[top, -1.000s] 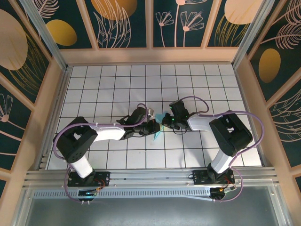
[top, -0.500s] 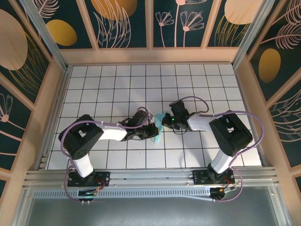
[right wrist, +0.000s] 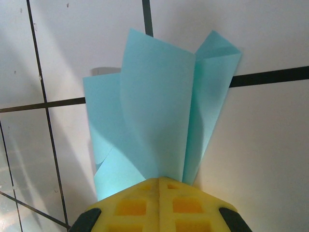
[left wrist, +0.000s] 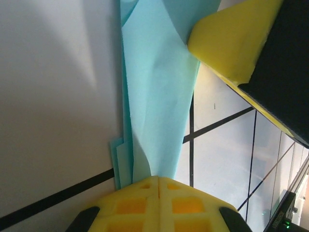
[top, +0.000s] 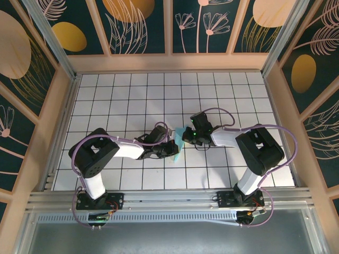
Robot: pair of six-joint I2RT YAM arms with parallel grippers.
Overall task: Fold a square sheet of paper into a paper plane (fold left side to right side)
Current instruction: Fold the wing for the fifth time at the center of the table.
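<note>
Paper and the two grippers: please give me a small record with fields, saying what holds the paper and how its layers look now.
paper: turquoise, folded into several layers
left gripper: shut on one end of the paper
right gripper: shut on the opposite end
layers: fanned apart, not pressed flat
place: middle of the white tiled table, between the two grippers

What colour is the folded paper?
Plain light turquoise-blue, unmarked; the thin folded paper sheet shows best in the right wrist view.
</note>
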